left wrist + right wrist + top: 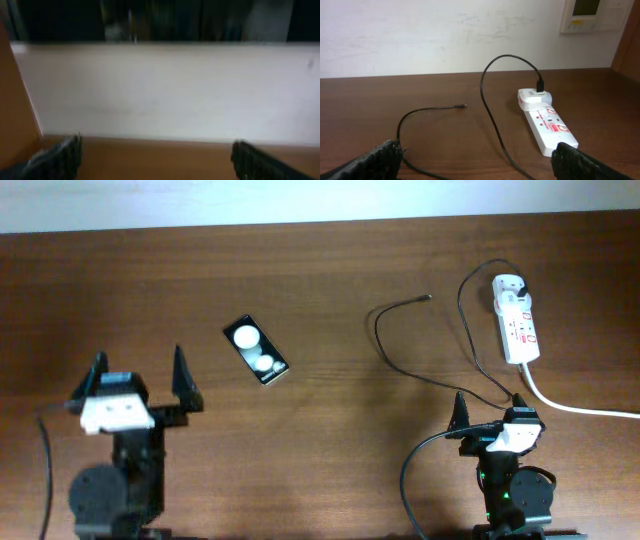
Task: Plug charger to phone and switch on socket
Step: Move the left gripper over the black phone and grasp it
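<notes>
Poised to fetch the phone, both end effectors wide open and empty.
Across the brown wooden counter (pixel 330 480): left end effector (pixel 140 360) spread, gripping nothing; small black rectangular phone (pixel 256 350) with two white patches, lying flat and askew; thin black charger cable (pixel 381 345), its loose tip (pixel 428 297) well apart from the phone; narrow white power strip (pixel 518 330) with red switch marks, right end effector (pixel 490 405) agape nearby. Best to pinch just behind the tip, keeping it stiff for insertion. Clearer from the right wrist: white adapter (pixel 532 96) seated in the strip. From the left wrist, blurred wall (pixel 160 90) and counter.
</notes>
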